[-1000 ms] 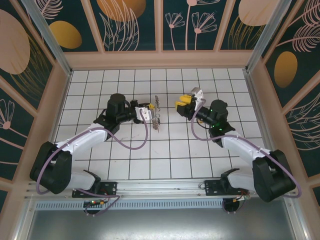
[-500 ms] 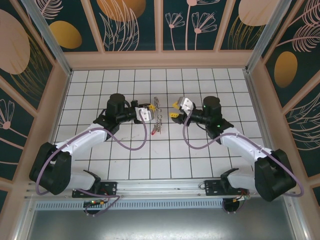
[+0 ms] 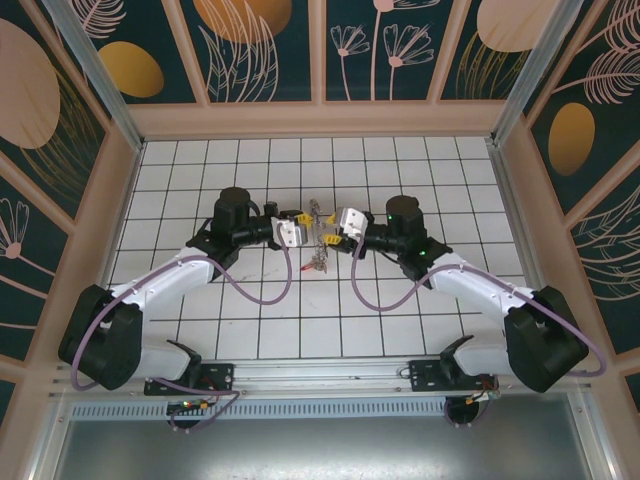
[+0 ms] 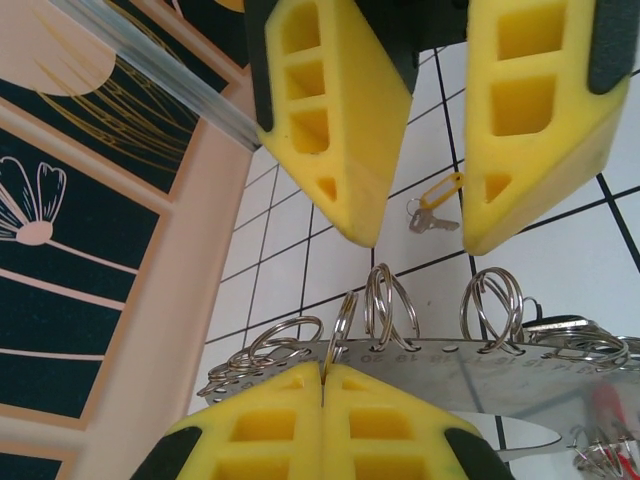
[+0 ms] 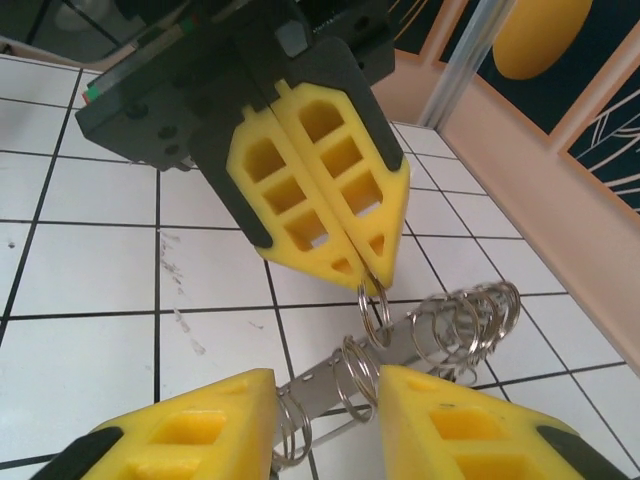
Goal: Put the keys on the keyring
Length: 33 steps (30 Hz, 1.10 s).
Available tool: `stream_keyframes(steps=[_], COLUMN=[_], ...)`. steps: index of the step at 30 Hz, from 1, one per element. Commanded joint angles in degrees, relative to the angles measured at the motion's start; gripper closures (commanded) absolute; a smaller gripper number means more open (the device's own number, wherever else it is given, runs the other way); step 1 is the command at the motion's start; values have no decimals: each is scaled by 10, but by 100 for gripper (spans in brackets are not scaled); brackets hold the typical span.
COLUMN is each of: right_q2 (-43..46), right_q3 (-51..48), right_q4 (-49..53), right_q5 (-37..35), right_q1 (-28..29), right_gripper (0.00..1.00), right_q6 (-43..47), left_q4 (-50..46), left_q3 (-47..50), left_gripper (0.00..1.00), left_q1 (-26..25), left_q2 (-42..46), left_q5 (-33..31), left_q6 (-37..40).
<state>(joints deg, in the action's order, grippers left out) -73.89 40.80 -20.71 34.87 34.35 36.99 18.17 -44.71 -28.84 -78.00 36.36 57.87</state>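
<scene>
Left wrist view: left gripper clamped on the keyring, midway between the tabletop's side edges. Right gripper jaws are apart just short of its rim. The keys lie beyond.

1. Left arm: reaches forward and inward, with the wrist level and pointing right.
2. Left gripper: fingers are pressed together, with the tips clamped on the keyring.
3. Right arm: reaches forward and inward, with the wrist level and pointing left.
4. Right gripper: jaws are parted, with both fingers on the right side of the keyring. It faces the left gripper tip to tip, close by.
</scene>
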Motion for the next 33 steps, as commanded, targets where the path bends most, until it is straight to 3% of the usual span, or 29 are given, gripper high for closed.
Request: stream_keyframes(steps=[1, 5, 11, 18, 26, 33], right_q2=[-2, -1, -8, -22, 11, 58], right_q3=[27, 43, 50, 53, 15, -44], right_q4=[-11, 28, 45, 64, 99, 64], right_q5=[-12, -14, -21, -20, -23, -16], right_q1=[6, 11, 12, 11, 5, -15], right_gripper=[70, 74, 68, 70, 67, 64], right_q6=[31, 61, 71, 84, 108, 60], left_q4=[9, 5, -11, -8, -71, -42], left_q3=[-4, -4, -12, -11, -58, -63], left_gripper=[100, 100, 100, 100, 100, 100], left_q1=[-2, -2, -2, -3, -2, -2], left_q2=[12, 14, 14, 13, -22, -29], left_q5=[29, 29, 32, 37, 71, 47], left_q6=[24, 40, 54, 47, -9, -101])
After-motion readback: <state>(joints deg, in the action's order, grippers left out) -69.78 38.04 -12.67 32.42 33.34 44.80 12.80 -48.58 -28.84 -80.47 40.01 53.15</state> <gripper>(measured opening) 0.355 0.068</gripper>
